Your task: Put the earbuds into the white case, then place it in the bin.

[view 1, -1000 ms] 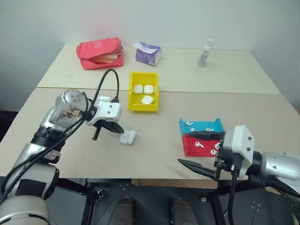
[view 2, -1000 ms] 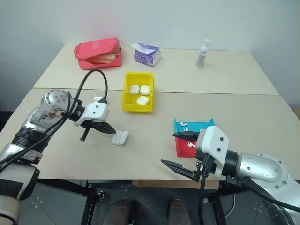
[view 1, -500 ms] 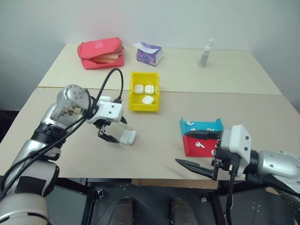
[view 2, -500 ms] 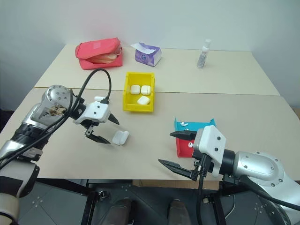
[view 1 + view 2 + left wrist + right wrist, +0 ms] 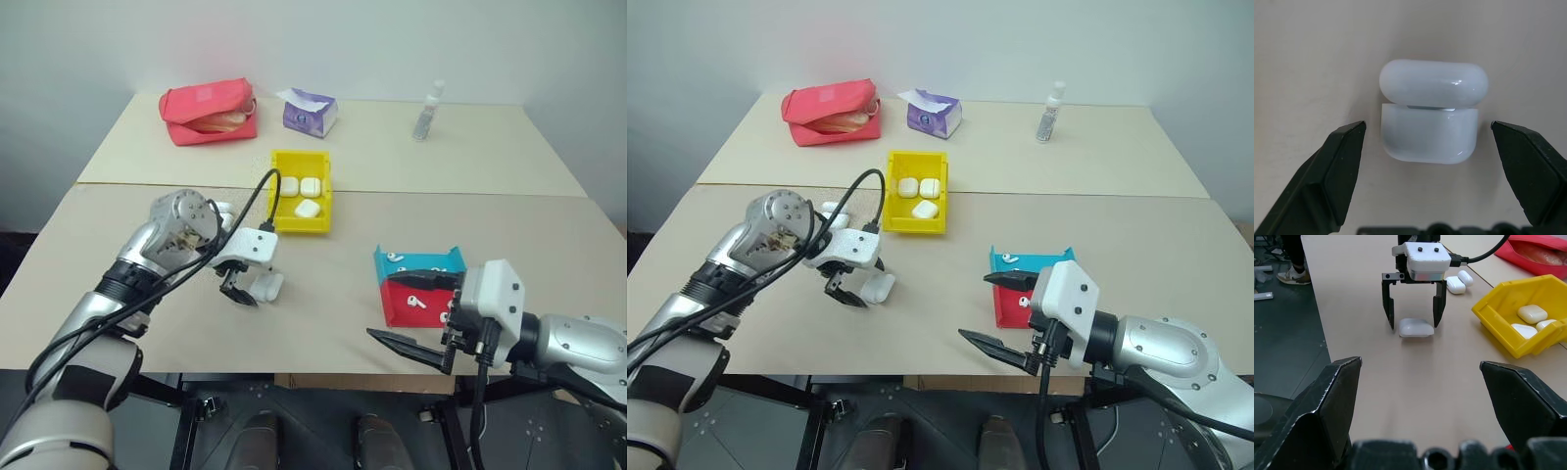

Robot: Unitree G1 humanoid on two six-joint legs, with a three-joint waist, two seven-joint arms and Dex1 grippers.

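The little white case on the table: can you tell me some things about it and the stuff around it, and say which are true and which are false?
1. The white case lies on the table between the open fingers of the left gripper. True.
2. The left gripper has lifted the case off the table. False: the case rests on the table with a gap to each finger.
3. The yellow bin holds three white cases. True.
4. The right gripper grips an earbud. False: it is open and holds nothing.
5. The red tray sits beside the teal tray. True.
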